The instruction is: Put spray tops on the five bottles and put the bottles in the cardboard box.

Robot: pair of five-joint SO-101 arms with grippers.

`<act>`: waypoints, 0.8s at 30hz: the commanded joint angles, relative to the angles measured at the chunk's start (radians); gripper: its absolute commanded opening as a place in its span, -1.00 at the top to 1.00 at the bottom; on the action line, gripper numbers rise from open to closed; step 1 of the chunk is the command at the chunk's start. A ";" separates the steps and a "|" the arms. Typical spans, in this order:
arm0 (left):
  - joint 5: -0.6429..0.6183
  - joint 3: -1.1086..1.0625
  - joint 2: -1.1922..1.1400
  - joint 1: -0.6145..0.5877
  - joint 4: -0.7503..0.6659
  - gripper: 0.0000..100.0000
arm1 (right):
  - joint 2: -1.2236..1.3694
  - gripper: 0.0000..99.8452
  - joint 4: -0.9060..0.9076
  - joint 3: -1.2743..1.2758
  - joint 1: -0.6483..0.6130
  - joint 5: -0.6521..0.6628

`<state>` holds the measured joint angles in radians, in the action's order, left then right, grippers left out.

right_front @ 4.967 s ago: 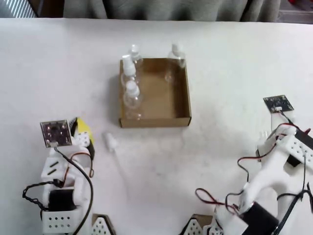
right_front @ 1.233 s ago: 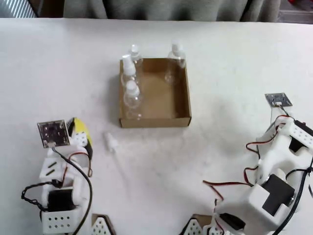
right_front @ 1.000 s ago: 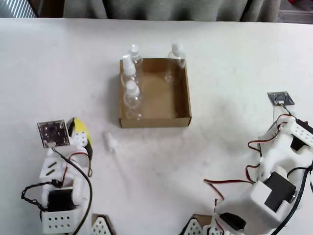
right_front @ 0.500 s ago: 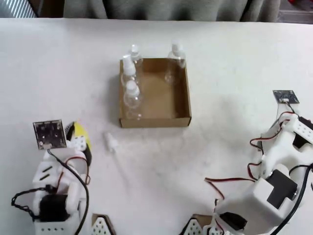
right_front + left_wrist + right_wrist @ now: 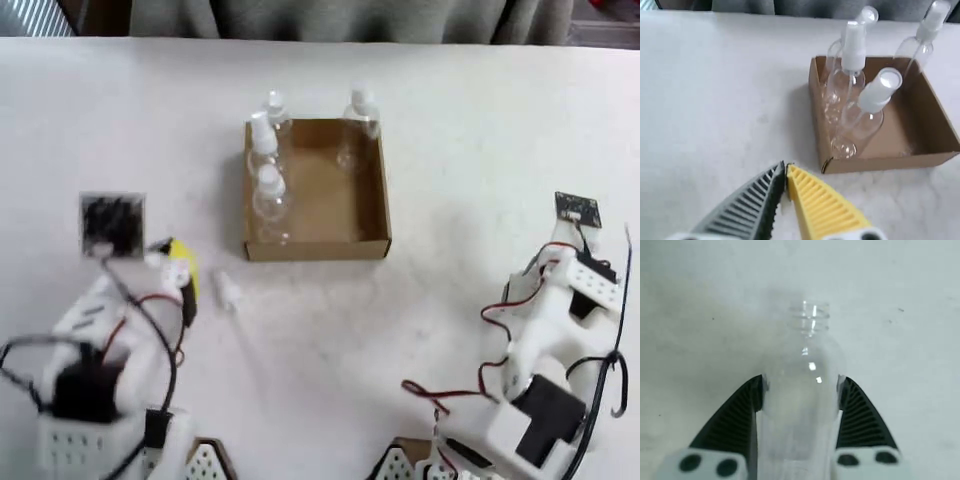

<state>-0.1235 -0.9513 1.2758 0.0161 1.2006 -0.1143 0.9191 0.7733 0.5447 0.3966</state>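
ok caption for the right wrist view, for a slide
Right pincer shut on a clear bottle with no spray top, white table behind.

On my screen the clear plastic bottle with no top [image 5: 810, 330] runs off the edge of the right wrist view, so I can't see its base, and the right pincer [image 5: 800, 382] clamped on it covers its flanks. The left arm [image 5: 100, 340] is smeared in the high view, its dark square board [image 5: 112, 220] a blur. The far clear bottle with a white sprayer [image 5: 920, 42] is clipped at the sprayer's tip in the left wrist view. I can't tell whether it stands inside the brown cardboard box [image 5: 880, 162] or behind it.
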 commanded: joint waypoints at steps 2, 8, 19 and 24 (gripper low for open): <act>0.005 0.101 -0.234 0.019 0.052 0.96 | -0.077 0.97 -0.033 0.084 -0.030 0.026; -0.172 0.106 -0.421 0.027 0.005 0.87 | -0.094 0.97 -0.054 0.100 -0.039 0.028; -0.267 0.106 -0.684 0.073 -0.048 0.47 | -0.094 0.97 -0.058 0.101 -0.047 0.034; -0.270 0.104 -0.788 0.074 -0.115 0.47 | -0.094 0.97 -0.059 0.101 -0.047 0.034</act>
<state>-0.3782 -0.9022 0.5209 0.0760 1.1301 -0.1972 0.8715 0.8638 0.5140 0.4196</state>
